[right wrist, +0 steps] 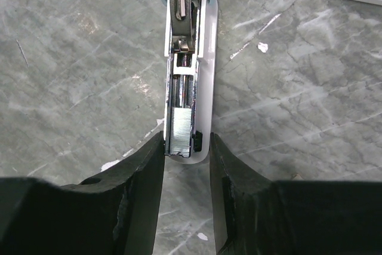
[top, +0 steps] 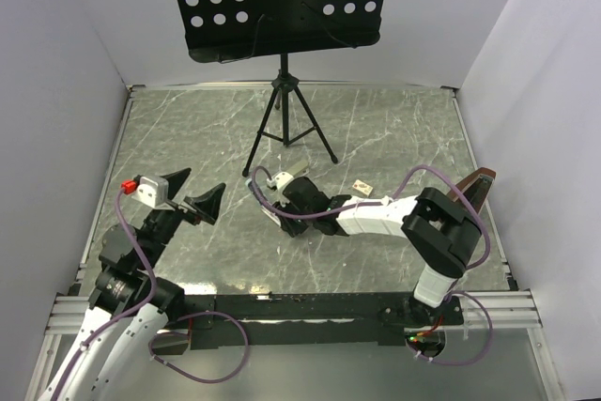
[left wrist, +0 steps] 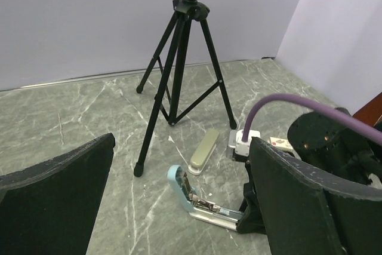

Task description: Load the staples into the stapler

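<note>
Grey marbled worktop (top: 188,129) between white walls, a black tripod (top: 285,129) at the back. The stapler (right wrist: 186,40) lies open mid-worktop, its long axis running straight away from the right hand (right wrist: 185,143), whose fingers straddle its near end and seem to pinch it, though contact on one side is hard to confirm. The silvery staples strip (right wrist: 179,125) sits in the channel at that end. The left hand (top: 195,192), spread wide and empty, hangs farther off; the tiny staples box (top: 362,188) lies beside the right forearm
</note>
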You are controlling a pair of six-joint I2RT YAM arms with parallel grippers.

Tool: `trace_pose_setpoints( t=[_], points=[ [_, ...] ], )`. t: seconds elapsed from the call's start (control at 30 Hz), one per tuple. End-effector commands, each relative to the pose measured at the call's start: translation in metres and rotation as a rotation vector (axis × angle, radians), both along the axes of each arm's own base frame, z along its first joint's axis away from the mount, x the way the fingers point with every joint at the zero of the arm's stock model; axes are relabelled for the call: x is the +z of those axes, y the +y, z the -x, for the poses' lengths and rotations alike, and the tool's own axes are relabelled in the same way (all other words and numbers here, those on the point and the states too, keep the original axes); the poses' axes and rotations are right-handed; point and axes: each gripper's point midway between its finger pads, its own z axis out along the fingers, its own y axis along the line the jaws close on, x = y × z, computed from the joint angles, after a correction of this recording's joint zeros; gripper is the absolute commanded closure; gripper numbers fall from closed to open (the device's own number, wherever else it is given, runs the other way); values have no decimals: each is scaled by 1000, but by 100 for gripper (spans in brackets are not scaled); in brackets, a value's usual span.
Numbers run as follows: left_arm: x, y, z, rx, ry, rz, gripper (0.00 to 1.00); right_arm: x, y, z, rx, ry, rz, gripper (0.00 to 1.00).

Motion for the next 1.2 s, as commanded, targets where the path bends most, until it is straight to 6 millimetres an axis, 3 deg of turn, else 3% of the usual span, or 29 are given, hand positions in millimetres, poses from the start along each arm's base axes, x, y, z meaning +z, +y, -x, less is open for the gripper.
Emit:
trace_pose_setpoints(
  t=[0.0, 0.17, 0.43, 0.83, 1.0, 1.17],
  points=[
    [8, -3, -1, -16, -33, -5, 1, 12, 4, -15, 8, 12, -38, 78],
    [9, -2, -1, -13, -34, -4, 0, 6, 2, -15, 15, 30, -17, 53],
    [9, -2, -1, -12, -37, -6, 1, 10, 1, -19, 6, 2, -17, 46],
    [7, -4, -1, -26, -31, -12, 1, 16, 6, -22, 24, -30, -41, 55],
    [-1, -9, -4, -47, -9, -26, 1, 16, 4, -24, 19, -41, -36, 64],
    [-5, -27, -4, -141, -19, -91, 1, 23, 4, -18, 43, -42, -63, 79]
  ],
)
